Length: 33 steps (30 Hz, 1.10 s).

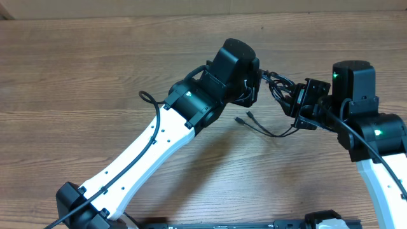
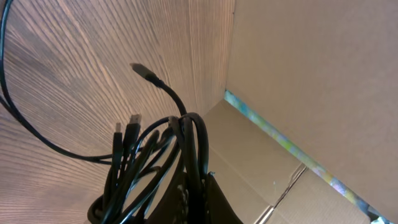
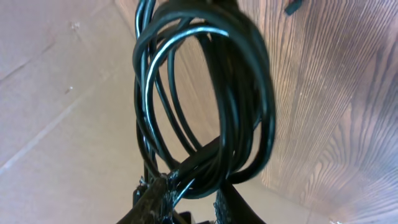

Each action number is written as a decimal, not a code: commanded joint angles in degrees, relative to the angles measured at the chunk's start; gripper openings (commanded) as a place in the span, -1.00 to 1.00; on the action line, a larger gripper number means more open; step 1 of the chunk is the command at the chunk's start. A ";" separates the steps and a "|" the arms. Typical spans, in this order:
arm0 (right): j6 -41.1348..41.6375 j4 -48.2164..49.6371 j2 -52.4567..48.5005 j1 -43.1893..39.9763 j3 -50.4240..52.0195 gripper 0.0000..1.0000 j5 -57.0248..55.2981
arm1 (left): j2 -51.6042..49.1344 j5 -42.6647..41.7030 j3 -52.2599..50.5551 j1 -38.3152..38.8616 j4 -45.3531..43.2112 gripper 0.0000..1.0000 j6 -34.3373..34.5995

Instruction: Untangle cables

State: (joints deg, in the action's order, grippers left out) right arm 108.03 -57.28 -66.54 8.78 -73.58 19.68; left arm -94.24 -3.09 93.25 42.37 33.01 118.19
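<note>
Cables (image 1: 275, 84): bundle held above counter (image 1: 95, 63) | left end effector (image 1: 259, 79): clenched on cables | right end effector (image 1: 291, 100): grasping cables

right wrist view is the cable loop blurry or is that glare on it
right wrist: the cables fill the middle of the frame, slightly soft, a white glare streak on one strand; left wrist: plug tips fairly sharp; overhead: even light, no glare.
</note>
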 commanded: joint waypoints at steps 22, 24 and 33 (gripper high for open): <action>-7.96 -1.14 -0.11 0.17 -1.44 -0.93 -3.30 | 0.26 -0.94 0.76 -1.27 -0.02 -0.92 1.20; -13.42 0.26 -0.11 0.17 -1.44 -0.93 -2.38 | 0.26 1.18 0.76 -1.42 0.15 -0.92 1.22; -44.81 5.16 0.42 0.17 -1.44 -0.93 5.35 | 0.26 8.68 0.76 -3.45 0.13 -0.92 1.20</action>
State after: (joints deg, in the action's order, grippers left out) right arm 77.71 -52.42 -66.57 8.78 -73.60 21.71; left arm -94.24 1.56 93.25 40.21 33.39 118.63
